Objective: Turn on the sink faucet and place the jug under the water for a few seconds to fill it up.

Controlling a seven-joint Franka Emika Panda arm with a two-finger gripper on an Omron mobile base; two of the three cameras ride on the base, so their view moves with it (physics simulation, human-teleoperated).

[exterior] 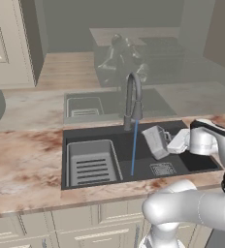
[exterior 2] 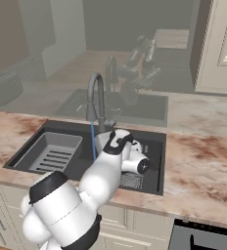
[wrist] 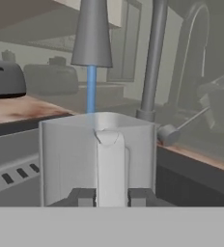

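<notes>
Faucet: the sink faucet is seen running, a thin blue line of the water dropping straight from its nozzle into the sink.
Jug: the jug is held above the basin, just beside the stream on the arm's side and not yet under it, tilted somewhat in the left base view.
Pincer: the gripper is clamped on the jug's handle, one finger tip pressed to each side of the white strap.
Step in hand: the open mouth is judged to need carrying sideways until the stream falls inside the rim, with the jug levelled first so that nothing spills.
Care: a slow, short shift is advised, since the nozzle hangs close above the rim and could be struck.
Hand view: the stream is shown passing behind the jug's far wall, and the handle grip is made plain.
Left base view: the sideways gap between jug and stream is shown, along with the ribbed rack and the drain grate.
Right base view: the jug is largely hidden by the arm; a pale shape by the wrist is possibly its wall.
</notes>
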